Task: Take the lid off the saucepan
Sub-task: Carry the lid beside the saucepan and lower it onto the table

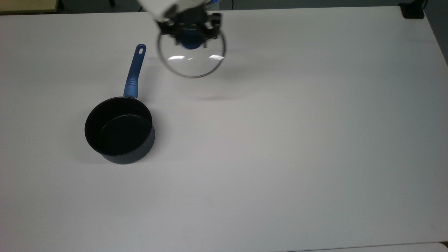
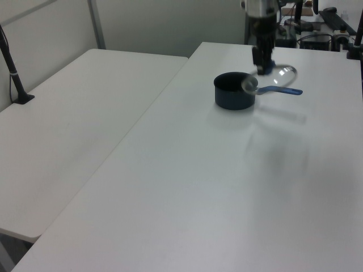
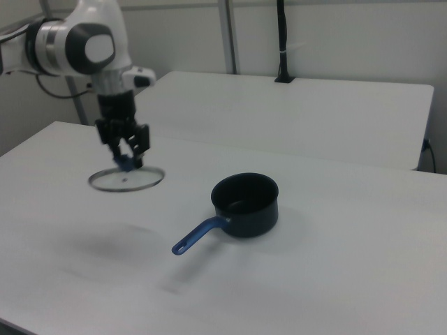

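Note:
The saucepan (image 1: 119, 131) stands uncovered on the white table, its black inside showing and its blue handle (image 1: 134, 71) pointing toward the top view's upper edge. It also appears as the saucepan (image 3: 246, 204) and the saucepan (image 2: 232, 90). The clear glass lid (image 1: 191, 57) hangs in the air, well clear of the pan, to the top view's upper right of it. My gripper (image 1: 190, 38) is shut on the lid's blue knob. In the right view the lid (image 3: 126, 179) floats above the table to the right view's left of the pan, under my gripper (image 3: 126, 162).
The white table (image 1: 280, 140) stretches wide toward the top view's right. A second white table (image 2: 74, 124) adjoins it on the left view's left. A black post (image 3: 282, 42) stands at the far table's back in the right view.

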Robot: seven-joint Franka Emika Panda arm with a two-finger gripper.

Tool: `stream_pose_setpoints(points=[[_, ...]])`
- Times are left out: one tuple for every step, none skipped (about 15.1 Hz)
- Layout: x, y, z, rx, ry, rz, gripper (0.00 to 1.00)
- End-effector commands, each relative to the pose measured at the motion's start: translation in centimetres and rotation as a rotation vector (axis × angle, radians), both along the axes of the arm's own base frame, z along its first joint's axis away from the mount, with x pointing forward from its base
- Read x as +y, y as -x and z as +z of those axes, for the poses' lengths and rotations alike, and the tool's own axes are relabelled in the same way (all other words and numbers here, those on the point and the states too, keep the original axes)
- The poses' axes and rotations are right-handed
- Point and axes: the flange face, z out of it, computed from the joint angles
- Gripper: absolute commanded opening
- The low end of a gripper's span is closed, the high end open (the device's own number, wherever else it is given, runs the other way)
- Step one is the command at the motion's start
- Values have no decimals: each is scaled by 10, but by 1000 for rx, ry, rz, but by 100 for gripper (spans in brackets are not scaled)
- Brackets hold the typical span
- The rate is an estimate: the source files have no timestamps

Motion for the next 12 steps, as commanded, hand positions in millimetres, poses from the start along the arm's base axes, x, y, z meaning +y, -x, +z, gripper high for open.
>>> stream_pose_setpoints(points=[[27,26,-56,120,-108,27,35],[31,28,-67,115,-139,17,35],[38,28,-77,102,-162,14,35],[56,29,-93,76,-170,34,35],[62,30,-104,56,-171,38,35],[62,31,-118,21,-166,36,35],[62,31,-127,-2,-163,36,35],[63,29,-136,-29,-160,36,35],[70,25,-146,-47,-161,45,35],[77,21,-157,-58,-156,43,35],[79,16,-168,-72,-135,34,35],[78,12,-175,-93,-106,23,35]])
